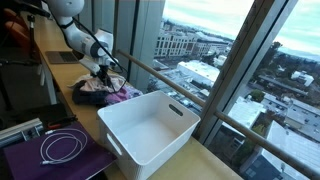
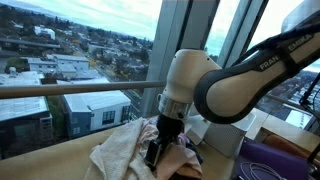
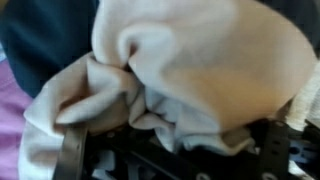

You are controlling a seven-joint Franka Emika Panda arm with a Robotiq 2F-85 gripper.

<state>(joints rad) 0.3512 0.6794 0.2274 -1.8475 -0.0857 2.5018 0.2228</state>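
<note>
In an exterior view, the arm (image 1: 75, 30) reached down from the upper left, and the gripper (image 1: 102, 72) sat on top of a pile of clothes (image 1: 98, 92) lying on the wooden table (image 1: 58, 85) by the window (image 1: 230, 50). A pink cloth (image 1: 126, 93) showed at the edge of the pile nearest the white bin (image 1: 160, 150), which stood just beside the clothes. A purple mat (image 1: 25, 160) lay near the bin, with a coiled white cable (image 1: 62, 147) on it. From this distance the jaws were too small to judge.

In an exterior view taken from close by, the arm (image 2: 230, 85) filled the right half of the picture. The gripper (image 2: 157, 152) pointed downward with its tips sunk into the pile, right against a cream cloth (image 2: 118, 152) heaped on the table (image 2: 45, 165). The folds hid the fingertips.

In the wrist view, the cream cloth (image 3: 210, 70) filled most of the picture, bunched up in thick folds. A dark blue cloth (image 3: 40, 35) lay behind it at the upper left, and the pink cloth (image 3: 8, 110) showed at the left edge. The fingers (image 3: 72, 155) of the gripper (image 3: 170, 160) stood at the two lower corners, spread wide. The lower folds of the cream cloth sagged between them, and neither finger squeezed the fabric.
</note>
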